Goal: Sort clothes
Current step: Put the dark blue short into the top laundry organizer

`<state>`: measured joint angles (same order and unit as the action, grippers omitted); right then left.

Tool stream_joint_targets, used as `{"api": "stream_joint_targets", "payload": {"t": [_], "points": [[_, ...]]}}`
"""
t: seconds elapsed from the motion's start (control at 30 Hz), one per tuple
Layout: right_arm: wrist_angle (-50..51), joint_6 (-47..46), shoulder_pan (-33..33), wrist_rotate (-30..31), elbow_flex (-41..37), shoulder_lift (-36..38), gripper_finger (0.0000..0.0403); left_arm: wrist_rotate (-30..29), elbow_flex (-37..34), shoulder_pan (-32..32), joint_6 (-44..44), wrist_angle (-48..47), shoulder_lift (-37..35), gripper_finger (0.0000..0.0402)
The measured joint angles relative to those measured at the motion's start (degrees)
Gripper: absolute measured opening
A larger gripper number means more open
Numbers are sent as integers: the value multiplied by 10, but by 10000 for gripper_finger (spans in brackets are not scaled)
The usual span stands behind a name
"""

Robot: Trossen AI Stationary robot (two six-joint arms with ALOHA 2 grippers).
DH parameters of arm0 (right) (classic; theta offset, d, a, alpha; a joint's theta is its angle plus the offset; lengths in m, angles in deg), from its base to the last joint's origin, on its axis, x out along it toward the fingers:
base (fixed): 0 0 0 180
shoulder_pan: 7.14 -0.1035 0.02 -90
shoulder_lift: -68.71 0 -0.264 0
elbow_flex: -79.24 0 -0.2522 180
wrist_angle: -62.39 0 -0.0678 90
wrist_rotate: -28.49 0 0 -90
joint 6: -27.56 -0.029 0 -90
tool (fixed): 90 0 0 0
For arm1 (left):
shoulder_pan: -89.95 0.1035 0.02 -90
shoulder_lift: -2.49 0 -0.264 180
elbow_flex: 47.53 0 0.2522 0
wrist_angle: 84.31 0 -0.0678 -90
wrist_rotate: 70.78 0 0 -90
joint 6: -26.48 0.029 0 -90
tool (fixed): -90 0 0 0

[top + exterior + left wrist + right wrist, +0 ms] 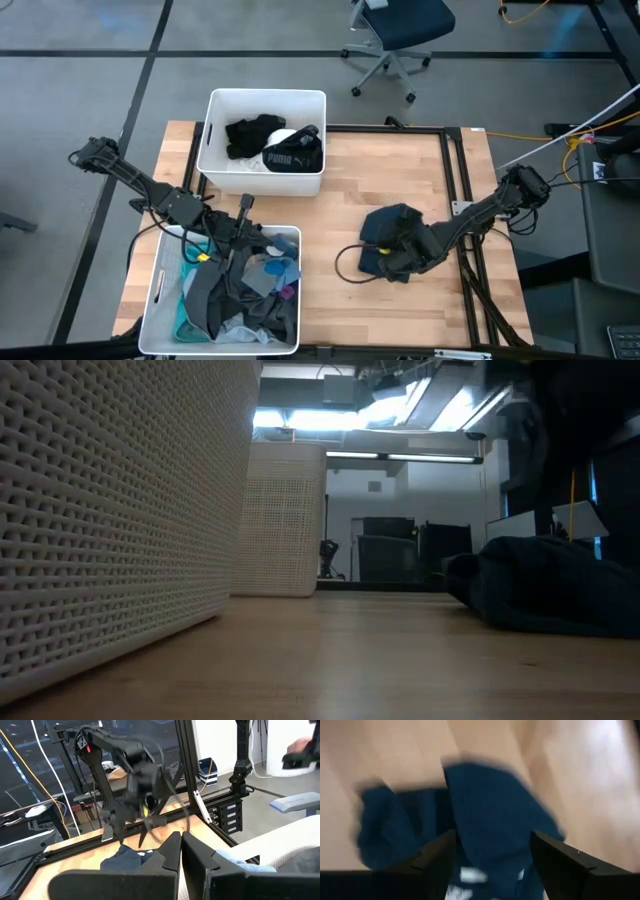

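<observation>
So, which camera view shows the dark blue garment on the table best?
The high view: the whole garment lies on the table under the open right gripper. The low view shows its side, the right wrist a blurred close-up, the left wrist only an edge.

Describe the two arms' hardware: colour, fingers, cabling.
Both arms are dark, near-black jointed links. The left gripper has flat angular black fingers and a yellow spot near its wrist. The right gripper has wedge-shaped black fingers; a thin black cable loops beside it.

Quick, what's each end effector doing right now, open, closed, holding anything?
Left end effector: shut, holding nothing, above the near bin.
Right end effector: open, holding nothing, over the dark blue garment on the table.
</observation>
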<state>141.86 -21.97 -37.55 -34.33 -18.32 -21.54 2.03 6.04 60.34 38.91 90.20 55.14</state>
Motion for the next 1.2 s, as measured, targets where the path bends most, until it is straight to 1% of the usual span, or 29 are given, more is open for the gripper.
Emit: {"api": "stream_joint_targets", "payload": {"t": [0.1,0.2,0.27,0.33,0.5,0.6,0.73,0.8,0.9,0.97,1.07,1.2], "points": [[-33,-38,0,-41,-55,1,254,0,0,0,0,0,0,5],[-63,-47,0,-81,-90,1,254,0,0,0,1,1,0,5],[-87,-46,1,-100,-95,1,254,0,0,0,1,1,0,5],[-85,-42,0,-112,-91,1,254,0,0,0,2,3,0,5],[-113,-2,-8,-129,-71,1,254,0,0,0,2,3,0,5],[-142,16,-8,-128,-70,1,254,0,0,0,1,3,0,5],[-166,19,-7,-96,-96,-3,254,0,0,0,0,3,0,5],[-185,19,-7,-96,-124,-3,254,0,0,0,0,3,0,5],[-259,19,-7,-114,-182,-4,254,0,0,0,0,3,0,5],[-307,21,-7,-112,-221,-3,254,0,0,0,2,3,0,5],[-387,21,-8,-90,-278,0,254,0,0,0,2,4,0,5],[-456,20,-7,-73,-329,2,249,0,0,0,3,6,0,5]]}}
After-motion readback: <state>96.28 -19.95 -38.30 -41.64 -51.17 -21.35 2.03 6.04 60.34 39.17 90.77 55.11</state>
